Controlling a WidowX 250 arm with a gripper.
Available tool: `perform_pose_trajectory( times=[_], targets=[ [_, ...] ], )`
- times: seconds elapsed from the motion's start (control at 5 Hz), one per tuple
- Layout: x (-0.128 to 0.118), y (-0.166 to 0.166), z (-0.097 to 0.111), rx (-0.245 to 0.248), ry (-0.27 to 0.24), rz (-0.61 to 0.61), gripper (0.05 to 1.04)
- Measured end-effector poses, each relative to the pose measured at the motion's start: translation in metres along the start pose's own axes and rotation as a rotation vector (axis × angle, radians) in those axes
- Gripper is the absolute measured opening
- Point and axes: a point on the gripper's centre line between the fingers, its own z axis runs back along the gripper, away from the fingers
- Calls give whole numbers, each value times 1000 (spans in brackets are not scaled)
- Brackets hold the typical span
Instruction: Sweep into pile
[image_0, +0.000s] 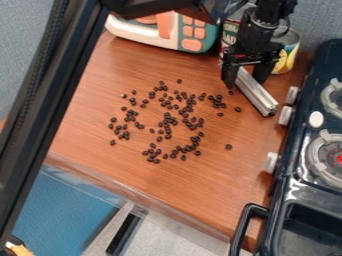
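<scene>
Stove (294, 186) right of beans (167, 120), 2 cans (287, 56) behind gripper (245, 80)

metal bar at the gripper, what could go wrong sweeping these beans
The metal bar lies close to the stove's knobs, so a swing that way might knock them. The dark beans are widely scattered, so a narrow bar may miss strays, like the lone bean off to the right.
</scene>
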Motion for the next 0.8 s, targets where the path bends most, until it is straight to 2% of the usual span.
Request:
perform_pose_trajectory(
  times=[0.4,0.8],
  targets=[
    [-5,-3,-1,-20,31,5,999],
    [-3,-11,9,-44,32,19,999]
  ],
)
